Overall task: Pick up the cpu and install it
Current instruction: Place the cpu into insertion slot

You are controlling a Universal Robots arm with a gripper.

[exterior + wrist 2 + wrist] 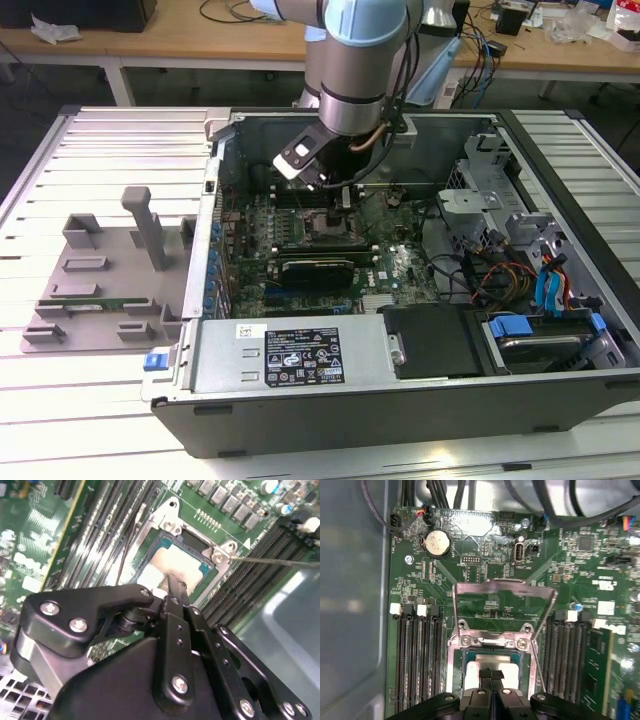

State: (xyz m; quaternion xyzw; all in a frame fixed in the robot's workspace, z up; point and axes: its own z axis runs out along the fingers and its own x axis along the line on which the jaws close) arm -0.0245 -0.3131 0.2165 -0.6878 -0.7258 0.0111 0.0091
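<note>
- We judged the install step to be in hand. The cpu (511, 666) lay flat in the motherboard socket, inside the open computer case (300, 350), just above the middle of the exterior view.
- The gripper (491, 676) had its fingers pressed together and held nothing. Its tips were on or just over the chip's metal top, and we could not tell which.
- The load plate (504, 583) stood raised.
- In our judgement, any further move called for not dragging the chip and keeping clear of that plate.
</note>
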